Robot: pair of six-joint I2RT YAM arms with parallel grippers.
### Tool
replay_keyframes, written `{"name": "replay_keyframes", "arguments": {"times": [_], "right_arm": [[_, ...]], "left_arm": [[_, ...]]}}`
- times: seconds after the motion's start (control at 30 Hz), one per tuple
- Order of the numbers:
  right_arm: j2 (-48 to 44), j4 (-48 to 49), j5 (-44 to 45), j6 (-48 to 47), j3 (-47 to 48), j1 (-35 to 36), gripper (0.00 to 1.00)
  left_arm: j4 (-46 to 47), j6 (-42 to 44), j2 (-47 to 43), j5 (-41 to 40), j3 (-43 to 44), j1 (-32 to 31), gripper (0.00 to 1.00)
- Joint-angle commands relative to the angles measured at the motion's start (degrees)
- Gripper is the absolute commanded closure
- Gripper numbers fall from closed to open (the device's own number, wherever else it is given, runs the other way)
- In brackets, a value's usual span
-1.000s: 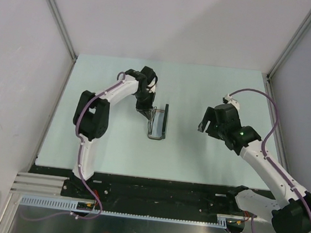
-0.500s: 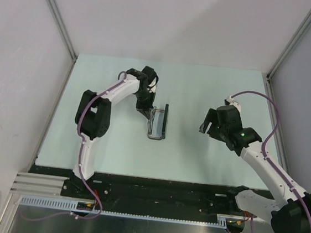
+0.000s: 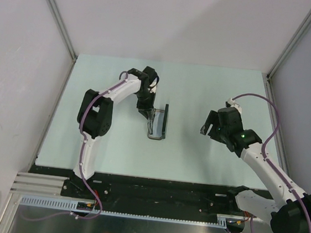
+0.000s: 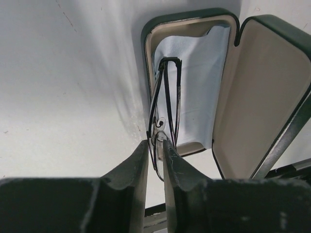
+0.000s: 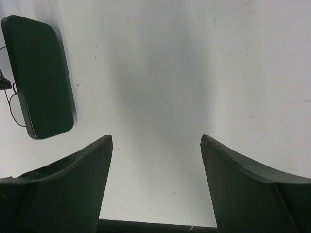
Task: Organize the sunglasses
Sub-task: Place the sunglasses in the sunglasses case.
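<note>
The thin dark wire-frame sunglasses [image 4: 165, 102] are folded and held on edge by my left gripper [image 4: 156, 145], which is starting to open at their near end. Their far end reaches into the open black case [image 4: 192, 22], over the pale blue cloth [image 4: 204, 73] that lines it. The case lid [image 4: 265, 97] stands open to the right. From above, the left gripper [image 3: 143, 113] is at the left side of the case [image 3: 158, 123]. My right gripper [image 3: 209, 127] is open and empty, well to the right of the case. In the right wrist view the case's dark lid [image 5: 41, 75] shows at upper left.
The pale table top [image 3: 203, 88] ends in metal rails at left and right. White walls enclose the back and sides. A black base strip [image 3: 154, 186] runs along the near edge.
The left gripper has barely moved. The right arm has shifted slightly down and to the right, away from the case.
</note>
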Motion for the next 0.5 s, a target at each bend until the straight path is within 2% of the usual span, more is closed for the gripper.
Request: {"name": "replay_keyframes", "arguments": {"times": [0.0,0.47], "right_arm": [[-1.38,2.01,-0.07,-0.27,-0.28,-0.43,0.22],[-1.38,2.27,-0.07,-0.36,-0.98,-0.69,0.22]], "left_arm": [[-0.73,-0.33,-0.41,0.82,2.70,-0.26,0.77],[-0.64,-0.50,-0.49,3.46,2.96,-0.96,0.78]]}}
